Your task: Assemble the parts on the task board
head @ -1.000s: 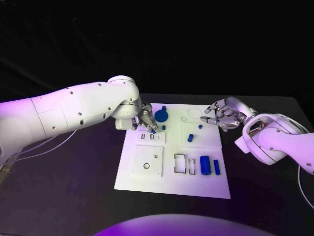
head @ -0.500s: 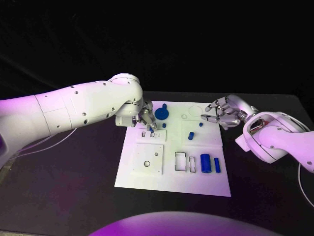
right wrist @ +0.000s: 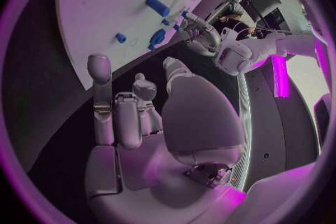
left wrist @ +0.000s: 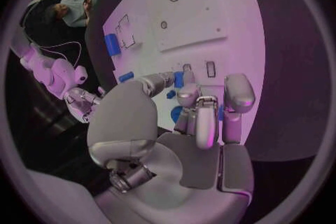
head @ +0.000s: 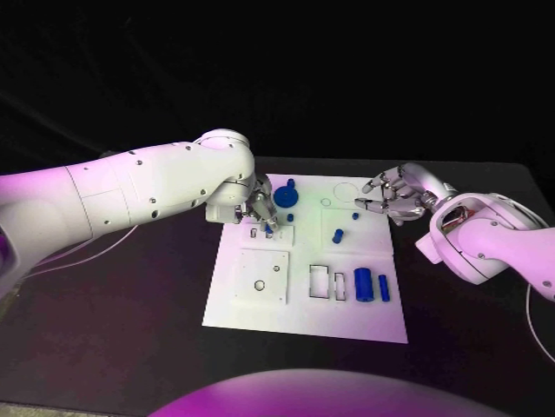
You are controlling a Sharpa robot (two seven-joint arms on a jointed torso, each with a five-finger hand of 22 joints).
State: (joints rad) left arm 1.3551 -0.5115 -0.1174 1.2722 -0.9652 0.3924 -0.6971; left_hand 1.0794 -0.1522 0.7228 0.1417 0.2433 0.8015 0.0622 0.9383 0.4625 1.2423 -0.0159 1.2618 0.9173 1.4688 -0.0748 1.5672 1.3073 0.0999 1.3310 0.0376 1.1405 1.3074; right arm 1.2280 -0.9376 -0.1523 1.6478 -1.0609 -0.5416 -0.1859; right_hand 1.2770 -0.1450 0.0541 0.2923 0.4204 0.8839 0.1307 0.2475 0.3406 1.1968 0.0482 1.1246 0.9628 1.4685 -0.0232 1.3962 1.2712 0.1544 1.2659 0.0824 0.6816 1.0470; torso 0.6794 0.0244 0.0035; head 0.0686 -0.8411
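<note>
Parts (head: 364, 285) lie loose at the near end of the white board (head: 305, 323) on the desk. Farther back, the left robot hand (head: 254, 211) pinches a small blue piece over the slots, likely seating it next; the right robot hand (head: 395, 195) hovers empty, fingers apart.

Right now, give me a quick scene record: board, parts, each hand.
board: white task board on the black table
parts: blue cylinder and slimmer blue bar near the board's right edge; blue disc at the far end
left hand: over the board's far left, pinching a small blue part
right hand: off the board's far right corner, empty, fingers curled
</note>
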